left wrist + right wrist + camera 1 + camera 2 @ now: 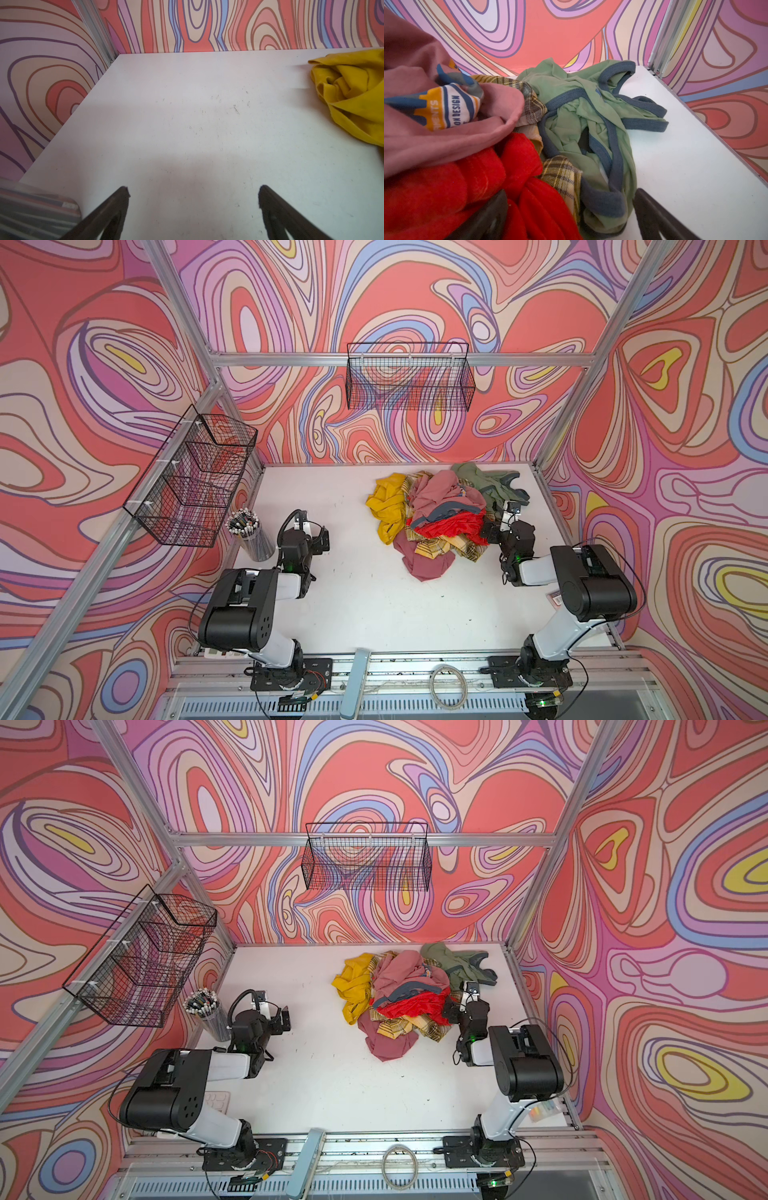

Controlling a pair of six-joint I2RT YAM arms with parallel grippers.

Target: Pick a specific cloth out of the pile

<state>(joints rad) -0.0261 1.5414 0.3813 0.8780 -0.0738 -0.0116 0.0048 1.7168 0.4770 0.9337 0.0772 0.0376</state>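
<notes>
The pile (440, 514) (405, 994) lies at the back right of the white table (353, 593). It mixes a mustard yellow cloth (386, 502) (351, 91), a pink cloth with grey-blue trim (440, 493) (446, 133), a bright red cloth (451, 526) (446, 187), a yellow plaid cloth (440, 547) (562, 172) and an olive green cloth (486, 483) (571, 93). My right gripper (492, 529) (451, 1011) (571, 193) is open at the pile's right edge, with folds of red, plaid and green between its wide jaws. My left gripper (322, 537) (284, 1021) (193, 187) is open over bare table, left of the pile.
A cup of pens (249, 531) stands close to the left arm. Two black wire baskets hang on the walls, one on the left (195, 477) and one at the back (409, 377). A metal corner post (662, 41) rises just beyond the green cloth.
</notes>
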